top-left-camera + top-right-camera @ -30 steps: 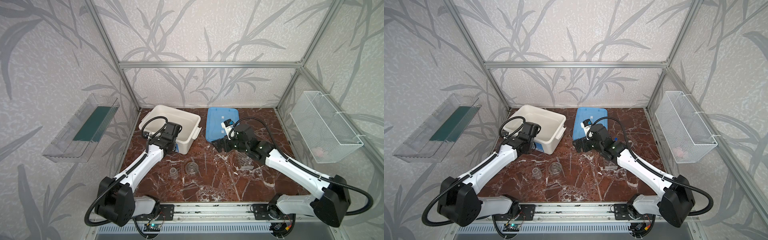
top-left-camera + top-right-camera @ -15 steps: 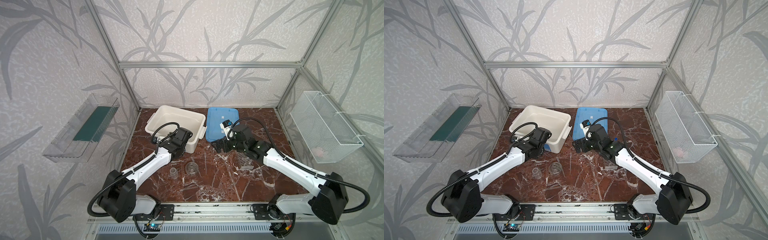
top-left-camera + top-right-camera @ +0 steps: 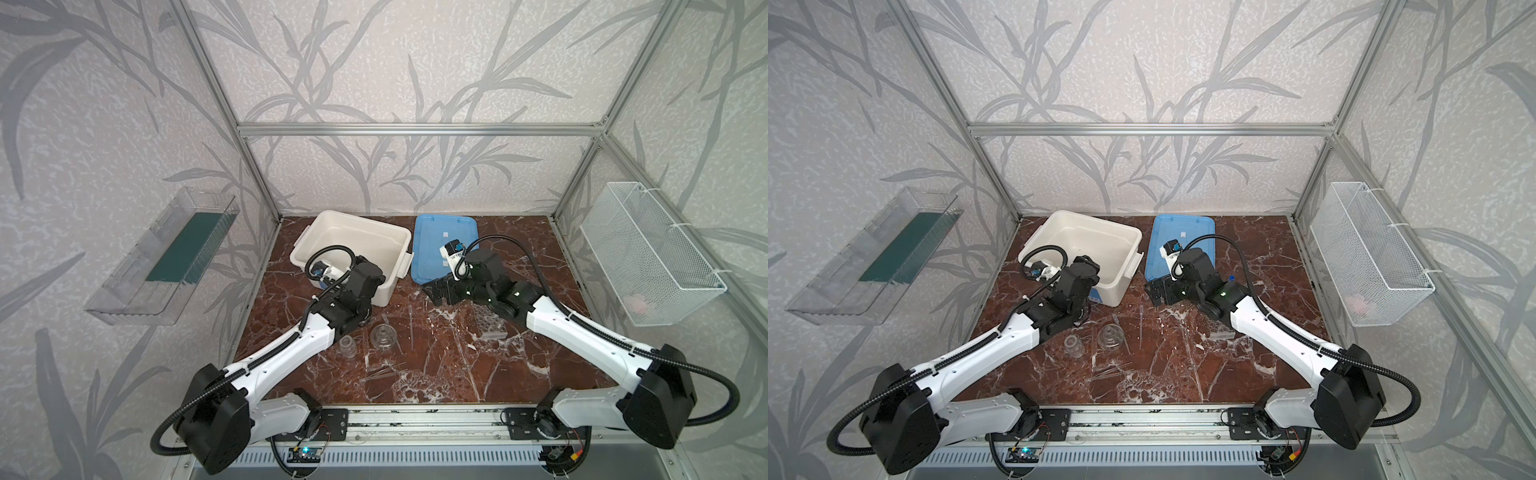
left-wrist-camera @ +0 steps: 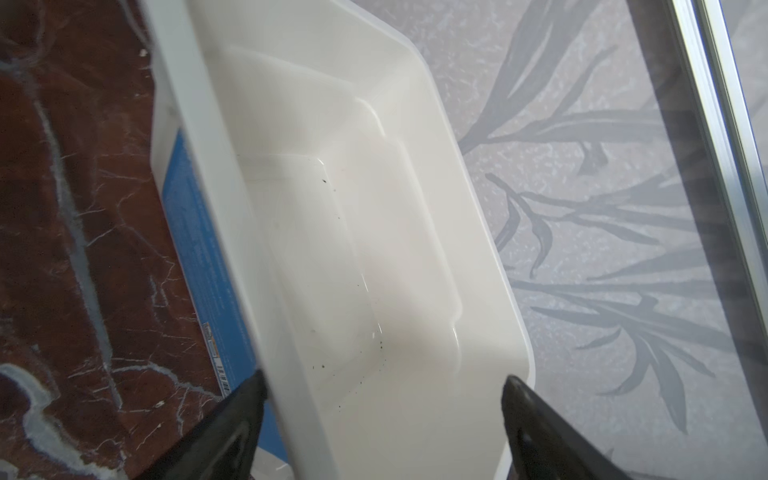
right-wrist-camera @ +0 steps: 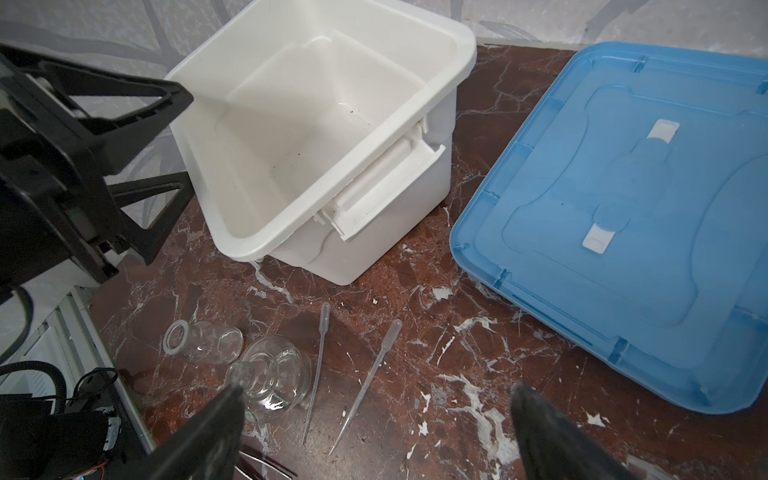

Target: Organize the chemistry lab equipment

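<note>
The tub (image 5: pixel 266 137) has slid toward the lid (image 5: pixel 623 208) and turned. The left gripper (image 4: pixel 382 382) has let go, its fingers spread astride the tub's near wall, probably a release after setting it within reach as the bin. The right gripper (image 5: pixel 374 390) hangs wide apart and empty. Just ahead of it on the veined marble stand a smooth glass jar (image 5: pixel 203 343) and a round flask (image 5: pixel 282 370). Two slim plastic pipettes (image 5: pixel 316 365) lie beside them, and the holed rack (image 3: pixel 490 322) sits behind, under its arm.
</note>
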You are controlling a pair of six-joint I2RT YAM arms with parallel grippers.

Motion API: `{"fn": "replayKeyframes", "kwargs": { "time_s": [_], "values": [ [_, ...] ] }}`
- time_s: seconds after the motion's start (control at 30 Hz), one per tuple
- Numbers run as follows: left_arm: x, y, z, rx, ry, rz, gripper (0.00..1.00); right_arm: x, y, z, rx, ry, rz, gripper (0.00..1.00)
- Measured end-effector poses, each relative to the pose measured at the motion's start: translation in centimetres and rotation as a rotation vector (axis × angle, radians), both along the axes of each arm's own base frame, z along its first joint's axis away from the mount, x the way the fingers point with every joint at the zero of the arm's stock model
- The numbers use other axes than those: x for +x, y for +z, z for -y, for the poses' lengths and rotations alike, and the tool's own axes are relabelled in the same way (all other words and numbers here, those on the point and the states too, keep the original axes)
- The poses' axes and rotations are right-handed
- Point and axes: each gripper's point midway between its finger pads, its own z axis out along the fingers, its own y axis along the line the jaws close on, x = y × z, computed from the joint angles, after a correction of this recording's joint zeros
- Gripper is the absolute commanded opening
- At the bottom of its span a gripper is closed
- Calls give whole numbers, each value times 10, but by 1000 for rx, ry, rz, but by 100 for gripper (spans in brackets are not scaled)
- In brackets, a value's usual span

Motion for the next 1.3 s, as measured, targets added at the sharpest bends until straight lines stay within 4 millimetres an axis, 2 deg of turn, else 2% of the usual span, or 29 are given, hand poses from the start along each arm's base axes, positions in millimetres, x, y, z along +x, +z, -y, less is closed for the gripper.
{"fn": "replayKeyframes", "kwargs": {
  "time_s": [0.17,0.43,0.67,0.93,1.17,1.3],
  "values": [
    [-8,3,23,-19,-167,-2,99,0,1,0,0,1,4,98],
    [-26,-17,55,-44,-310,-53,99,0,1,1,0,0,4,98],
    [-27,-30,88,-59,-398,-69,99,0,3,2,-1,-6,9,98],
    [-14,-52,108,-26,-432,-101,99,0,4,3,0,-7,13,97],
    [15,-39,122,-25,-458,-61,99,-4,3,12,-14,-24,28,97],
    [22,-34,132,-33,-495,-45,99,-6,11,19,-12,-43,57,98]
  ]
}}
